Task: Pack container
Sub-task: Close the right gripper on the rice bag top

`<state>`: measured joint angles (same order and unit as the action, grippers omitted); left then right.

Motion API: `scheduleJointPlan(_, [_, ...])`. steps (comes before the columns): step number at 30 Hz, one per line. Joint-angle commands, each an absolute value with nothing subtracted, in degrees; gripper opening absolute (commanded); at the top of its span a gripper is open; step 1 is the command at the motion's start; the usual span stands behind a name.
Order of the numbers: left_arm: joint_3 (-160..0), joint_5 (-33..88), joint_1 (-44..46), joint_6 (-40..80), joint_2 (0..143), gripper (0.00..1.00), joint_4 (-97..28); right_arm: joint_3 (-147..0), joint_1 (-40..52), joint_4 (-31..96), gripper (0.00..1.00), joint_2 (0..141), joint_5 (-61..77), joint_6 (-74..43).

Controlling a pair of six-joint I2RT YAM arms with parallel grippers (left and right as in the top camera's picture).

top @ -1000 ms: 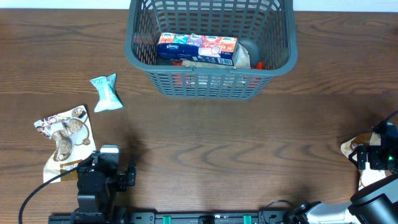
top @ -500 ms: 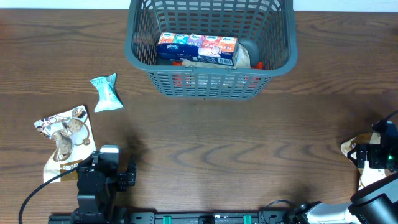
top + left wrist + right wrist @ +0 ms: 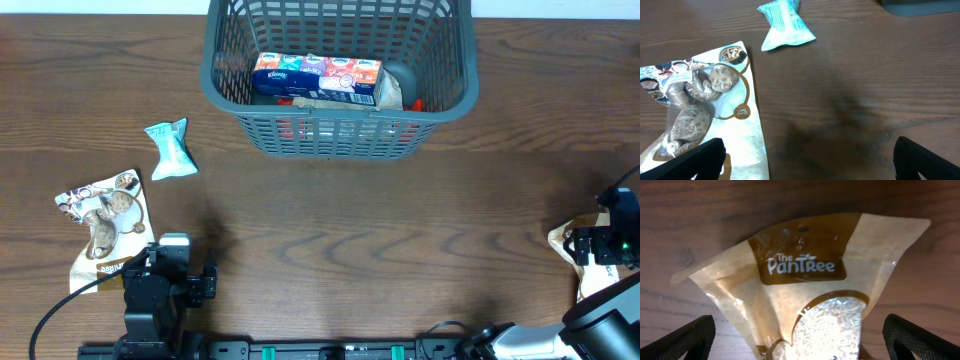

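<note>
Wood table (image 3: 330, 250) is carrying the container (image 3: 330, 135) at its far middle, with the right gripper (image 3: 800, 342) hanging wide open astride a rice pouch (image 3: 805, 275) and the left gripper (image 3: 807, 160) gaping empty; slick flat film could be slipping from any shallow pinch.

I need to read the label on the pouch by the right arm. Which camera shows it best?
The right wrist view: the pouch fills the frame, its "The PanTree" label legible. Overhead shows only a pale corner at the right edge, mostly hidden by the right arm. The left wrist view misses it.
</note>
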<state>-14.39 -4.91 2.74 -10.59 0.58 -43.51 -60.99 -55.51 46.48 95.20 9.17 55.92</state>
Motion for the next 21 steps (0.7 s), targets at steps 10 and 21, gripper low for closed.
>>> scheduleJointPlan(10, [-14.74, -5.85, 2.96, -11.14, 0.23, 0.99, -43.59, -61.1, -54.28, 47.77, 0.99, 95.59, 9.47, 52.62])
scheduleJointPlan(21, [-14.74, -5.87, 2.96, -11.14, 0.23, 0.99, -43.59, -61.1, -54.3, 49.08, 0.99, 95.57, 9.43, 52.34])
